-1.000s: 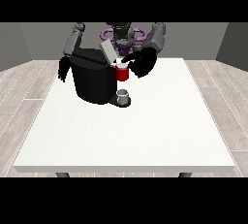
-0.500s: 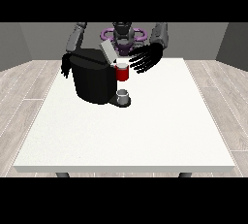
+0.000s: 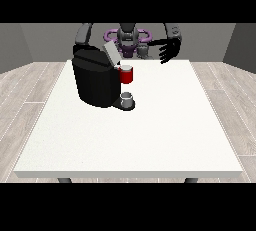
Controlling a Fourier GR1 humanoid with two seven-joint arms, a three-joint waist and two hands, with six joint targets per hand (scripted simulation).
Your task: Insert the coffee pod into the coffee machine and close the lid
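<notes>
A: One grey cup-shaped thing is seen nearest, on the drip base of the bulky black coffee machine; whether it is the pod cannot be told.

B: And the lid?

A: The grey lid is tilted up, above a red thing at the machine.

B: The hands?

A: The black hand at the view's right is raised beyond the large white table, fingers spread, nothing held. The other is hidden.

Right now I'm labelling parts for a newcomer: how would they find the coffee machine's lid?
Start at the black coffee machine on the far left part of the white table. At its top, a pale grey flap, the lid, stands tilted up. It is the only light slanted panel there, above a red thing at the machine.
</notes>
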